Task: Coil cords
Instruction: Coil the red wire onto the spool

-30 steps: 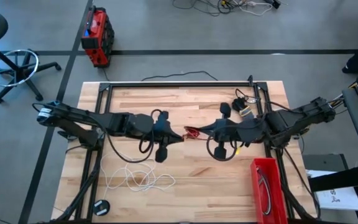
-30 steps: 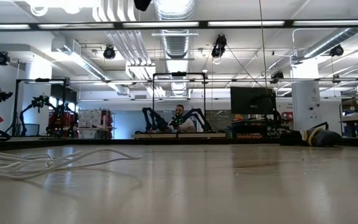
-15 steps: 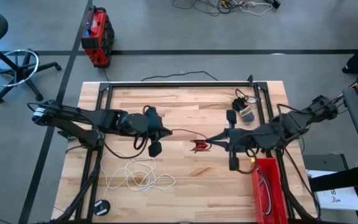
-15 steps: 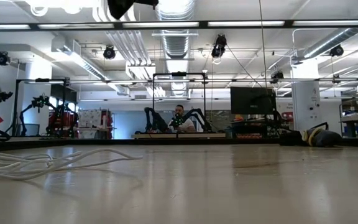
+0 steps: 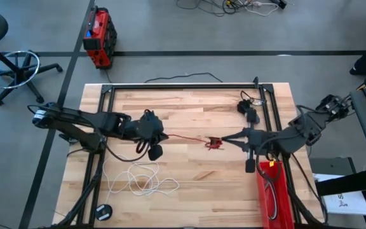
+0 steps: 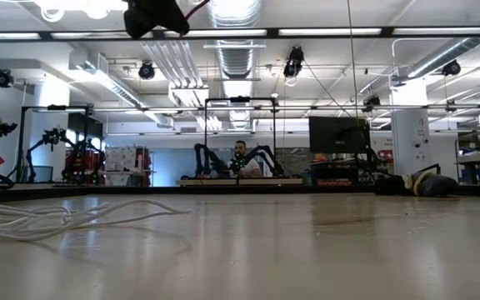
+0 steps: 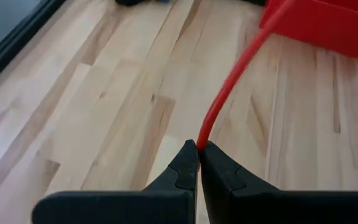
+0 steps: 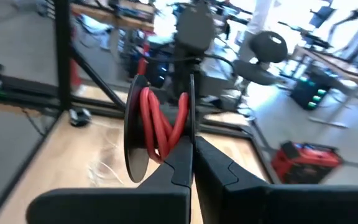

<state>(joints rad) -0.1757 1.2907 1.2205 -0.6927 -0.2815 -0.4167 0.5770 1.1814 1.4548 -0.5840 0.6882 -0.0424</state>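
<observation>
While the red cord [image 5: 184,137] hangs stretched between the two arms above the middle of the table [image 5: 196,108], the job in hand looks like winding it into a coil. The left gripper [image 5: 162,135] pinches one end: in its wrist view the fingers [image 7: 188,163] are closed tight with the cord rising straight out from between them. The right gripper [image 5: 224,140] is clamped on the rim of a small black spool of red cord [image 8: 157,127], which sits just beyond its fingertips, towards the left arm.

To do this well, the line between the grippers should keep only light tension, enough to stop sagging but not enough to drag the cord through the left fingers or pull loops off the spool. Each new turn would best be laid beside the last one, close to the right fingertips, so the coil stays compact. The left gripper probably needs to feed towards the right one as cord is taken up.

Below and behind the left gripper, the white cord [image 5: 142,182] lies loose on the table, not yet coiled. Beyond the right gripper, near the frame, a dark cord [image 5: 248,109] lies bunched. Just beside the right arm a red bin [image 5: 273,191] holds what seems to be a coiled cord; the finished red coil likely belongs there too
</observation>
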